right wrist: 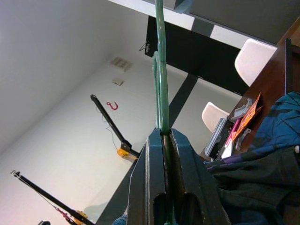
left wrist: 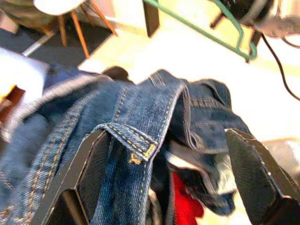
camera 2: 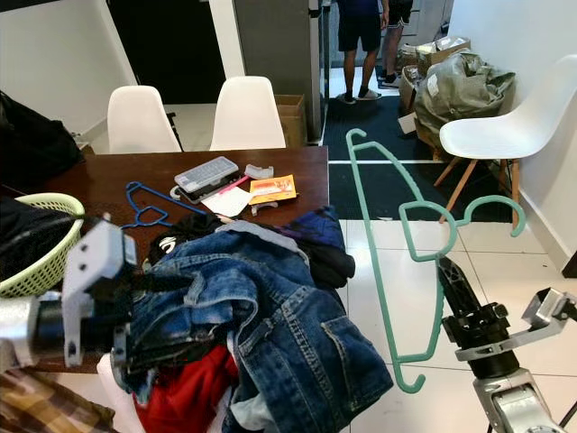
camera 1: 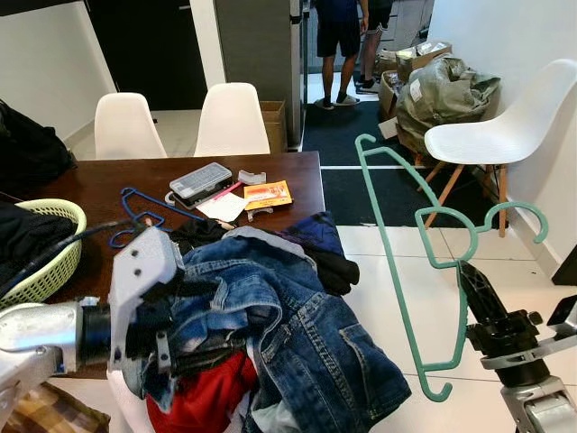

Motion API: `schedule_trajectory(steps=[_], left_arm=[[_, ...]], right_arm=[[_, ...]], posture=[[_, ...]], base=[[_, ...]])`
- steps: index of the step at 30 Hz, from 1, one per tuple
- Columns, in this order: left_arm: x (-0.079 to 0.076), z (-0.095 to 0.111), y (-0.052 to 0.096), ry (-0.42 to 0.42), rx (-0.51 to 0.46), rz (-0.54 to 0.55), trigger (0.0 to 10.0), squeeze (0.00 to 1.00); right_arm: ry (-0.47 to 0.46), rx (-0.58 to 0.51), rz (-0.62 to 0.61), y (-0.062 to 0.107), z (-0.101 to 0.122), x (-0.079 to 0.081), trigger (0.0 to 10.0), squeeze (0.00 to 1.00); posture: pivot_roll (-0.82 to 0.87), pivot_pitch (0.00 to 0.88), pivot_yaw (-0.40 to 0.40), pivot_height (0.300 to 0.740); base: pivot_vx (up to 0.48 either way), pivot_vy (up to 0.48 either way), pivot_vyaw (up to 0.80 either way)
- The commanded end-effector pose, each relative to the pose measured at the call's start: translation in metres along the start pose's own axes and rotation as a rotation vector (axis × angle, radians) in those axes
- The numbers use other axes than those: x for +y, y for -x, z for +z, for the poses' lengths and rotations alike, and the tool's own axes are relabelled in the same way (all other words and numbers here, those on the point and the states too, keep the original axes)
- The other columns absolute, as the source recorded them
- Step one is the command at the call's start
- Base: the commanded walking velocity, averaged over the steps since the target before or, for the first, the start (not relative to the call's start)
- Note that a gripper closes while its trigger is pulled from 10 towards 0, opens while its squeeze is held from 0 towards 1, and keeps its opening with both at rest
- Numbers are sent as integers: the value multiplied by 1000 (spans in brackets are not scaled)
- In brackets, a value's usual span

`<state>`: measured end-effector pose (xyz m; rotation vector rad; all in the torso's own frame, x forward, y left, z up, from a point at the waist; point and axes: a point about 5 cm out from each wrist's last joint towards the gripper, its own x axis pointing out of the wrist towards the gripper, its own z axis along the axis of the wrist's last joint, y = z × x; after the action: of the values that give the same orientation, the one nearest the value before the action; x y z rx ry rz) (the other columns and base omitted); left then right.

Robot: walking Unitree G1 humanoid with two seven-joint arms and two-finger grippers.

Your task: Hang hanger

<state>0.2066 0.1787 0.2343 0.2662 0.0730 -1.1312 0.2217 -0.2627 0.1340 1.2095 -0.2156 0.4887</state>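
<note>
Right end effector (camera 1: 466, 273) clamped on teal hanger (camera 1: 389, 225) (held upright); left end effector (left wrist: 168, 178) spread wide over denim jeans (camera 1: 279, 307).

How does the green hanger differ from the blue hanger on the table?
The green hanger is held upright in the air, clamped in the right tool; the blue hanger lies flat and free on the table. The green one looks thicker. Both are plastic, it seems.

Smooth teal plastic hanger (camera 1: 397, 262); rough blue denim jeans (camera 1: 288, 316); glossy dark wood surface (camera 1: 297, 176); matt white plastic chairs (camera 1: 232, 117).
</note>
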Motion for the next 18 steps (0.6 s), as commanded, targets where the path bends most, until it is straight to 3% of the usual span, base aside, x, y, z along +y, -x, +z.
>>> schedule_trajectory(steps=[1, 5, 7, 9, 11, 14, 15, 16, 17, 18], left_arm=[[2, 1, 2, 5, -6, 19, 10000, 0], [12, -4, 6, 6, 31, 98, 10000, 0], [36, -9, 15, -9, 88, 290, 10000, 0], [44, -10, 18, -13, 102, 353, 10000, 0], [73, -9, 36, -33, 116, 609, 10000, 0], [84, -7, 43, -39, 117, 705, 10000, 0], [96, -4, 56, -65, 107, 841, 10000, 0], [96, -4, 56, -65, 107, 841, 10000, 0], [109, 1, 74, -97, 75, 1028, 10000, 0], [109, 1, 74, -97, 75, 1028, 10000, 0]], right_arm=[[-20, -5, 13, -1, 0, 0, 10000, 0], [-22, -5, 14, -1, 0, 0, 10000, 0], [-23, -3, 14, -1, 0, 0, 10000, 0], [-23, -3, 13, -1, 0, 0, 10000, 0], [-23, -1, 13, -1, 0, 0, 10000, 0], [-23, 0, 13, -1, 0, 0, 10000, 0], [-23, 0, 12, -1, 0, 0, 10000, 0], [-23, 0, 12, -1, 0, 0, 10000, 0], [-22, 1, 11, 0, 1, 0, 10000, 0], [-22, 1, 11, 0, 1, 0, 10000, 0]], posture=[[-114, 0, 48, 740], [-113, 0, 46, 740], [-113, 0, 44, 740], [-113, 0, 43, 740], [-113, 0, 43, 740], [-113, 0, 43, 740], [-116, 0, 44, 740], [-116, 0, 44, 740], [-118, 0, 46, 740], [-118, 0, 46, 740]], base=[[0, 0, 0], [0, 0, 0], [0, 0, 0], [0, 0, 0], [0, 0, 0], [0, 0, 0], [0, 0, 0], [0, 0, 0], [0, 0, 0], [0, 0, 0]])
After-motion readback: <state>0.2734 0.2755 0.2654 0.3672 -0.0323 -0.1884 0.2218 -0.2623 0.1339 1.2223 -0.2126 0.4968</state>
